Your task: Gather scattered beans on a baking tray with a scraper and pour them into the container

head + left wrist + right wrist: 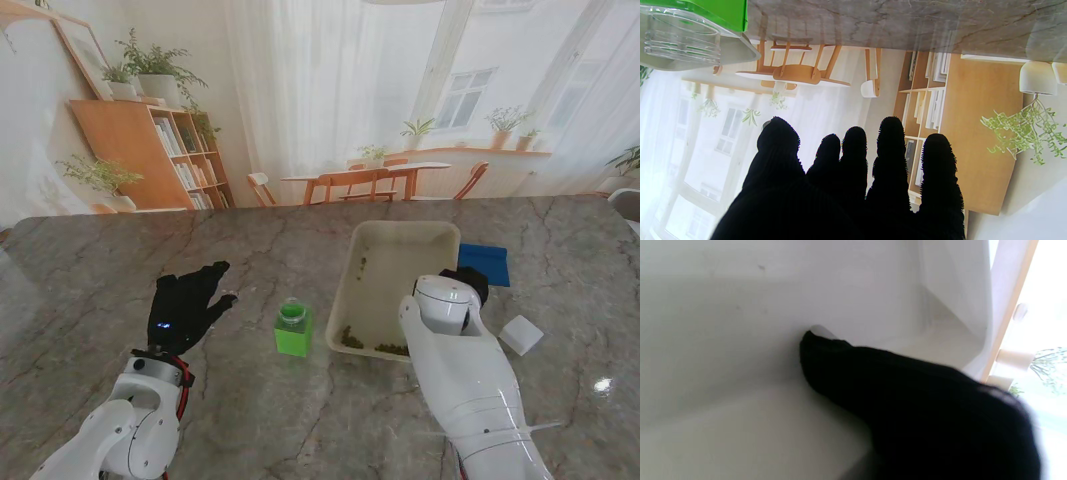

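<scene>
The cream baking tray (425, 240) lies right of centre. Green beans (350, 338) are heaped at its near end, with a few more (362, 265) along its left wall. A clear jar in a green holder (293, 328) stands just left of the tray and also shows in the left wrist view (690, 33). The blue scraper (485, 263) lies on the table beyond the tray's right rim. My left hand (185, 305) (853, 186) is held open above the table, left of the jar. My right hand (468, 282) is at the tray's right rim, mostly hidden by its forearm. Its thumb (907, 400) presses the tray's inner wall (740, 306).
A small white block (521, 334) lies on the marble table (100, 280) to the right of my right forearm. The backdrop behind the table shows a bookshelf, plants and chairs.
</scene>
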You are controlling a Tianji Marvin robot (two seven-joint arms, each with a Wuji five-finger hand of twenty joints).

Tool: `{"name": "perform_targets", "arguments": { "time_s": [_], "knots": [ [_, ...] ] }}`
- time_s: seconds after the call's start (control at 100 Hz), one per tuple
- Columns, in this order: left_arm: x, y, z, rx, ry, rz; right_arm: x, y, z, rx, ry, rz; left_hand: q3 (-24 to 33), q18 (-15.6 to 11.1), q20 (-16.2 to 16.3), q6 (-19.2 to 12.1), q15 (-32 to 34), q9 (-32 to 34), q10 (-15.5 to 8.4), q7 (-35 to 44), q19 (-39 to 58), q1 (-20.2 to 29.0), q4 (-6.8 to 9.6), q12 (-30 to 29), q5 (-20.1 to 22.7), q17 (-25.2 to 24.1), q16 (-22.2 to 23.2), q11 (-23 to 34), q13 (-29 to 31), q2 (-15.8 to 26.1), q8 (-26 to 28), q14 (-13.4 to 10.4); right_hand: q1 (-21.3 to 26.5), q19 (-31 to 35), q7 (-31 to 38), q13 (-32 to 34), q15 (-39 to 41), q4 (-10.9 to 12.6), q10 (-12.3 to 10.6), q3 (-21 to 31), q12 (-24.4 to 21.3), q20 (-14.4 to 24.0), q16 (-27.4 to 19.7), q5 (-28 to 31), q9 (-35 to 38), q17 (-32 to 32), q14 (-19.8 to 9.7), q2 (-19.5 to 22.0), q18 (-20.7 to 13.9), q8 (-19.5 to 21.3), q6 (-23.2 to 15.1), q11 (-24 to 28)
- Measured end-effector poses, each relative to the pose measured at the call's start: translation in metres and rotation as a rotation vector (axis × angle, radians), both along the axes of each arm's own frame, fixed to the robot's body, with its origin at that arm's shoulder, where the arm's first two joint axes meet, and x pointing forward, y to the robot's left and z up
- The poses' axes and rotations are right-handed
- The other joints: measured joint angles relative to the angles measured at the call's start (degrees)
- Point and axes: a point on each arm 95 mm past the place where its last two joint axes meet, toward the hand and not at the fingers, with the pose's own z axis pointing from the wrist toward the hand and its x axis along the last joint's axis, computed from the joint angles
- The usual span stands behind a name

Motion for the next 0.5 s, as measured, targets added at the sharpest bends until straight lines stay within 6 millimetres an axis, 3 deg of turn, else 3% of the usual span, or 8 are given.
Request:
{"name": "perform_targets", "arguments": {
  "time_s": [0.27, 0.5],
  "knots": [
    [0.000, 0.001, 0.000, 0.003, -0.002, 0.002, 0.007, 0.004, 0.014, 0.058, -0.083, -0.031, 0.00, 0.00, 0.00, 0.00, 0.00, 0.00, 0.00, 0.00, 0.00, 0.00, 0.00, 0.00, 0.00, 0.00, 0.16, 0.00, 0.00, 0.00, 0.00, 0.00, 0.13, 0.38, 0.10, 0.00, 1.08, -1.18, -0.53, 0.67, 1.37, 0.01, 0.44, 0.04, 0.54, 0.26, -0.27, -1.78, 0.01, 0.00, 0.52, 0.21],
    [-0.001, 0.001, 0.001, 0.013, -0.005, 0.004, 0.021, 0.005, 0.040, 0.028, -0.105, 0.011, 0.00, 0.00, 0.00, 0.00, 0.00, 0.00, 0.00, 0.00, 0.00, 0.00, 0.00, 0.00, 0.00, 0.00, 0.24, 0.00, 0.00, 0.00, 0.00, 0.00, 0.23, 0.49, 0.11, 0.00, 1.48, -1.18, -1.02, 0.70, 2.04, 0.01, 0.46, 0.04, 0.64, 0.27, -0.30, -2.35, 0.02, 0.00, 0.54, 0.24]
  ]
}}
